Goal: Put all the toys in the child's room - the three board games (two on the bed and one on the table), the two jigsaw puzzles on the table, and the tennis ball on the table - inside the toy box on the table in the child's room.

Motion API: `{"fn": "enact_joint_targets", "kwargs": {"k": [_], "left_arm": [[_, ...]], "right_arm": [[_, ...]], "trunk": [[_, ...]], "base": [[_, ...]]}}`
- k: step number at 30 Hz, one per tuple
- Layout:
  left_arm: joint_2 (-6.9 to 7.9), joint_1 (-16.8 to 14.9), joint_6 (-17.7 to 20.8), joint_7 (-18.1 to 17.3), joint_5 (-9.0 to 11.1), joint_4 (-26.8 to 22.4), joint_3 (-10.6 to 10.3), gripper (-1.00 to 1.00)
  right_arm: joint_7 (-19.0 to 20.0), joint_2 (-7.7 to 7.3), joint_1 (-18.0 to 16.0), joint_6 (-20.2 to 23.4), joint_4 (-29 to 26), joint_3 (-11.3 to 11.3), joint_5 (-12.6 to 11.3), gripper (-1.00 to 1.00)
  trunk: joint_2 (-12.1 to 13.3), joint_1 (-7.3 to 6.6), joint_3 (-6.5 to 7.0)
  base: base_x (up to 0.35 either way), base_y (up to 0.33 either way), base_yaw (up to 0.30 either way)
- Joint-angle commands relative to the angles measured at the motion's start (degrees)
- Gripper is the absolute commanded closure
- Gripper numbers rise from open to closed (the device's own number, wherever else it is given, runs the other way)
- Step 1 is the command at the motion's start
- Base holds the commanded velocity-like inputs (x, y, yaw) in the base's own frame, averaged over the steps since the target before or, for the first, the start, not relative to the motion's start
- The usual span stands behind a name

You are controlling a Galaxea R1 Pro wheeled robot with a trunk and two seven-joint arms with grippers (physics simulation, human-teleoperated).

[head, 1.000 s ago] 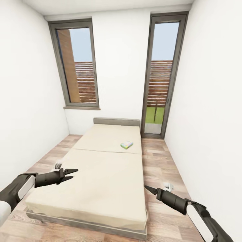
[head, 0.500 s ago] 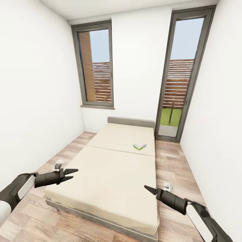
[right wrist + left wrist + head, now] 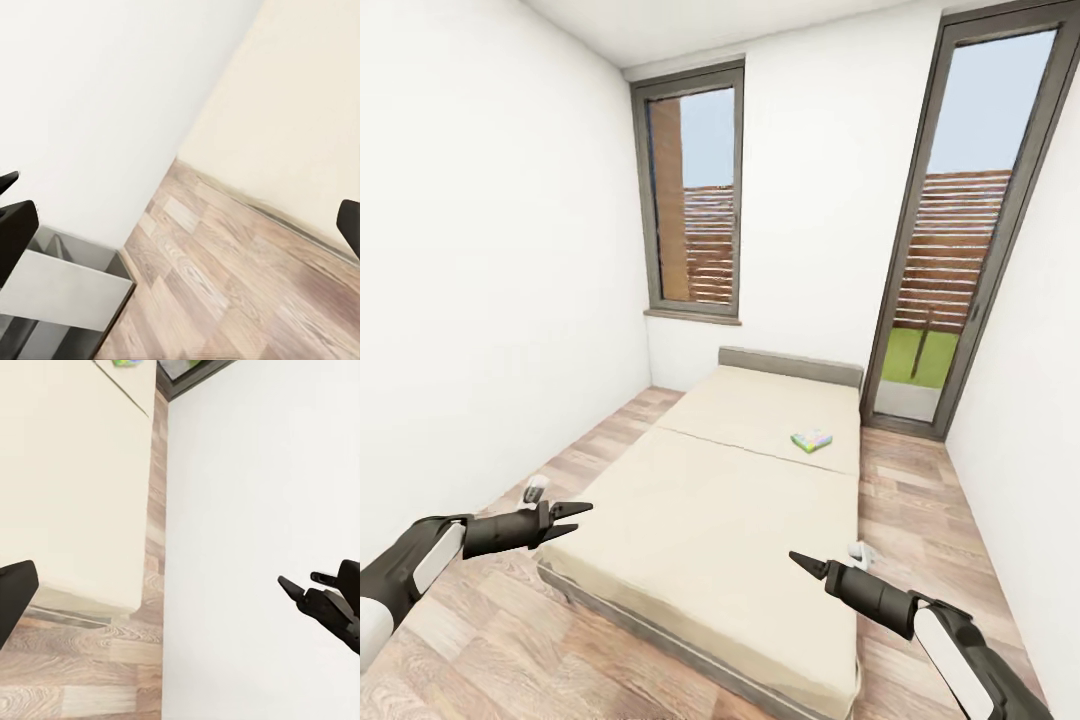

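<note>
A small colourful board game box (image 3: 812,440) lies flat on the far half of the beige bed (image 3: 740,500), near its right side. It also peeks in at the edge of the left wrist view as the board game (image 3: 127,362). My left gripper (image 3: 581,517) hovers open above the floor just off the bed's near left corner, with nothing between its fingers. My right gripper (image 3: 805,565) hangs open and empty over the bed's near right part. Both are far from the box.
White walls close in on the left and right of the narrow room. A tall window (image 3: 695,200) and a glass door (image 3: 960,250) are in the far wall. Strips of wooden floor (image 3: 510,620) run along both sides of the bed.
The camera has turned left, so the bed, window and door have slid rightwards in the picture. Both arms hold the same pose in the view.
</note>
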Motion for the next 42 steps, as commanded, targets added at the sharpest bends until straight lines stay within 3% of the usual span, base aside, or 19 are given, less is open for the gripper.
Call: {"fn": "enact_joint_targets", "kwargs": {"k": [1,42], "left_arm": [[0.04,-0.1,0.3,0.0,0.4,0.0,-0.3,-1.0],[-0.02,-0.1,0.3,0.0,0.4,0.0,-0.3,-1.0]], "right_arm": [[-0.1,-0.05,0.0,0.3,0.0,0.1,-0.5,-1.0],[-0.1,-0.05,0.0,0.3,0.1,0.1,-0.5,-1.0]], "trunk": [[0.0,0.02,-0.03],[0.0,0.02,-0.03]], "base": [[0.0,-0.263,0.292],[-0.012,-0.286,0.292]]}}
